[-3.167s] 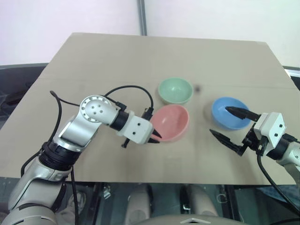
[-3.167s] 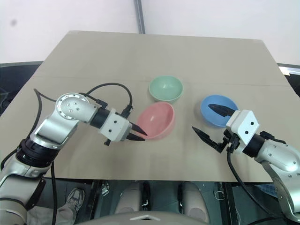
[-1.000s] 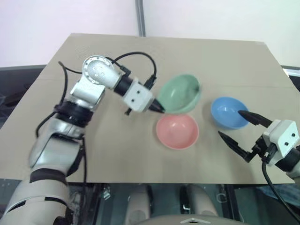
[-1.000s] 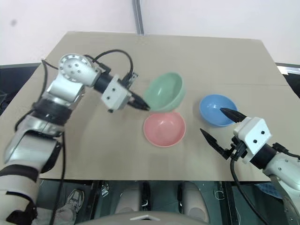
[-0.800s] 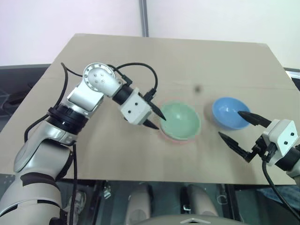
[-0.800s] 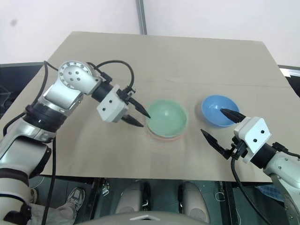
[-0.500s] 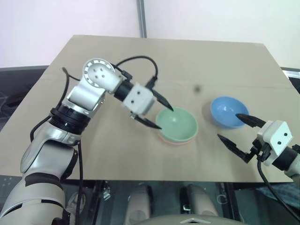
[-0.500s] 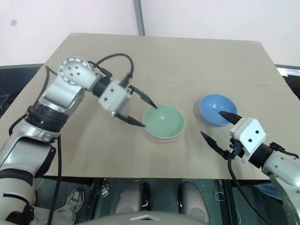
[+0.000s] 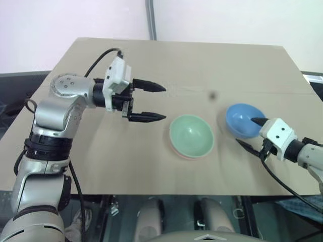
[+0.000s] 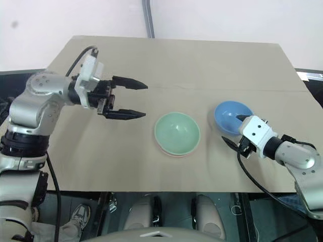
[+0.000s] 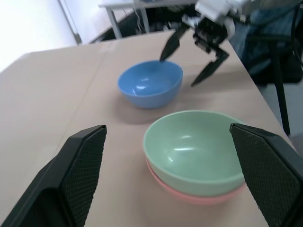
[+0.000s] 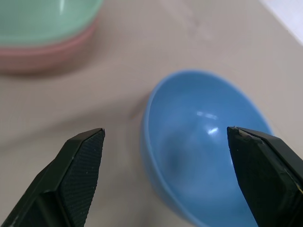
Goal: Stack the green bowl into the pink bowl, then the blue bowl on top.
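Observation:
The green bowl (image 9: 191, 135) sits nested in the pink bowl (image 11: 203, 195), whose rim shows just beneath it, at the middle of the table. My left gripper (image 9: 162, 102) hangs open to the left of the stack, apart from it, its fingers pointing toward the bowls with nothing between them. The blue bowl (image 9: 245, 119) stands upright to the right of the stack. My right gripper (image 9: 246, 132) is open at the blue bowl's near rim, one finger over the inside and the other outside the wall. In the right wrist view the blue bowl (image 12: 208, 142) lies between the fingers.
The bowls rest on a tan table (image 9: 101, 166) whose front edge my arms reach across. A small dark spot (image 9: 212, 95) marks the surface behind the bowls. A metal pole (image 9: 150, 17) rises behind the far edge.
My left gripper let go of the green bowl, now resting in the pink bowl, opened wide and drew back to the left. My right gripper moved forward to the blue bowl's rim.

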